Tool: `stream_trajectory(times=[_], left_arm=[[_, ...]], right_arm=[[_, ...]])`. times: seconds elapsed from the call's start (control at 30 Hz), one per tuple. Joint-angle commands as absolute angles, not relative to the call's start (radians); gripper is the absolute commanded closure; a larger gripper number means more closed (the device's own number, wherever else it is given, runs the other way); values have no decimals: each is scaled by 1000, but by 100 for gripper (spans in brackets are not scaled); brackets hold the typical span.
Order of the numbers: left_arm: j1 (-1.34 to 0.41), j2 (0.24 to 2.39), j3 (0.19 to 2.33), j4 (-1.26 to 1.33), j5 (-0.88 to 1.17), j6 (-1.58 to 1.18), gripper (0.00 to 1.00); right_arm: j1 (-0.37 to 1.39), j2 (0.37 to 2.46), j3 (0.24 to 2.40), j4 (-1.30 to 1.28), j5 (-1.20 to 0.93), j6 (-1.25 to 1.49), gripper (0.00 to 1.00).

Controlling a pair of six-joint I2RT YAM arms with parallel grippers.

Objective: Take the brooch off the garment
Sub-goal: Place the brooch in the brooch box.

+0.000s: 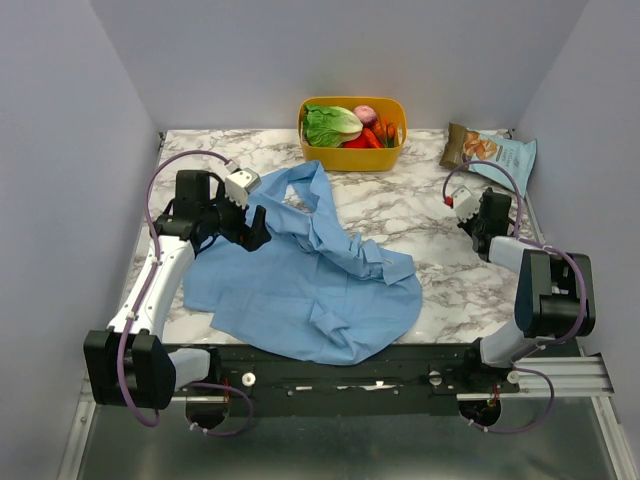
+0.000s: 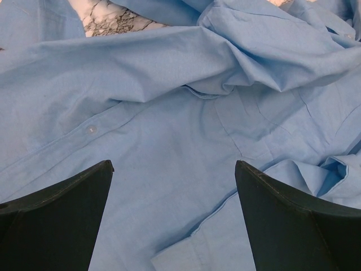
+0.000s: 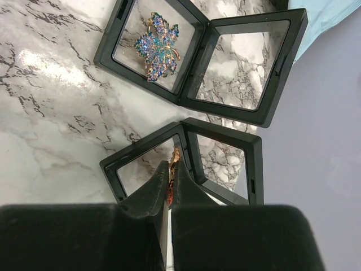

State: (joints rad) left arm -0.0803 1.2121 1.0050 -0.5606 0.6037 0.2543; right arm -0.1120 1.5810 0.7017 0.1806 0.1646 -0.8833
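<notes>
**Left arm.** My left gripper (image 2: 174, 165) has its jaws spread fully wide and holds nothing. It hangs over the large light-blue button-up shirt of thin cloth (image 2: 169, 113), which lies crumpled across the left and middle of the white, grey-veined marble table (image 1: 400, 215). One pale round button (image 2: 91, 129) shows on the placket beyond my left finger.

**Right arm.** My right gripper (image 3: 172, 168) has its black fingers standing almost together. At their tips they pinch the tiny orange-tan brooch (image 3: 176, 156), and a red glittering part shows deeper in the slit.

The brooch is off the shirt and well apart from it, at the right side of the table. It sits over the left half of a small open black-framed display case with clear panes (image 3: 121, 169). Whether it touches that pane, I cannot tell.

Just beyond lies a second open black case (image 3: 107, 53), holding a blue, many-coloured leaf-shaped jewelled pin (image 3: 158, 45).

**Far edge.** A yellow plastic basket of vegetables (image 1: 352, 155) stands there, and a blue snack bag (image 1: 495, 150) lies at the right corner.
</notes>
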Motion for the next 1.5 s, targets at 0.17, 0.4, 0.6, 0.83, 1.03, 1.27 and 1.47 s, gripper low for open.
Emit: stream_trajectory(times=[0.17, 0.4, 0.6, 0.83, 1.03, 1.27, 1.47], left_arm=[[-71, 1184, 985, -534, 635, 242, 1], [-69, 1180, 979, -529, 637, 241, 1], [-67, 1181, 979, -528, 640, 238, 1], [-66, 1184, 982, -531, 646, 235, 1], [-63, 1184, 982, -532, 653, 238, 1], [-61, 1186, 982, -529, 655, 233, 1], [-60, 1183, 979, -529, 657, 236, 1]], right_arm=[[-120, 1539, 721, 172, 172, -894, 99], [-127, 1535, 726, 195, 176, -896, 100], [-137, 1551, 724, 221, 184, -905, 99], [-146, 1566, 726, 252, 179, -913, 100], [-150, 1586, 729, 255, 178, -916, 99], [-155, 1611, 727, 253, 169, -919, 99], [-155, 1609, 729, 244, 161, -917, 89]])
